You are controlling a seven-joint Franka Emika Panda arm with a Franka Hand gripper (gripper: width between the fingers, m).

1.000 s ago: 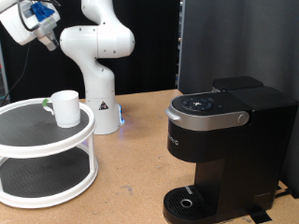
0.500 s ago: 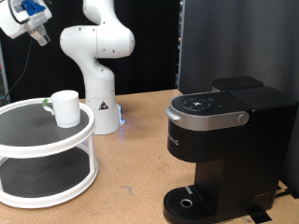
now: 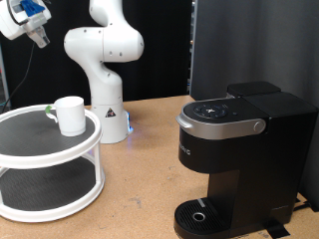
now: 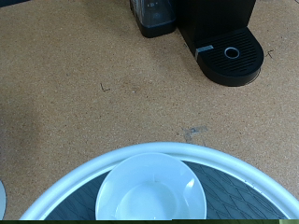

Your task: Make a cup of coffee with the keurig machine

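The white cup (image 3: 70, 115) stands upright on the top tier of a round white two-tier stand (image 3: 60, 141) at the exterior view's left. The black keurig machine (image 3: 239, 149) stands at the right with its lid shut and its round drip base bare. My gripper (image 3: 38, 32) is high in the top left corner, well above the cup and apart from it. In the wrist view I look straight down into the empty cup (image 4: 149, 191), with the keurig machine (image 4: 217, 28) farther off. My fingers do not show there.
The white arm base (image 3: 105, 60) stands behind the stand on the cork table (image 3: 150, 189). A black panel (image 3: 249, 45) rises behind the machine. A small green patch is on the cup's handle. The stand's rim (image 4: 234, 168) circles the cup.
The gripper has moved towards the exterior view's left, still high above the cup. Cup and machine have not moved.
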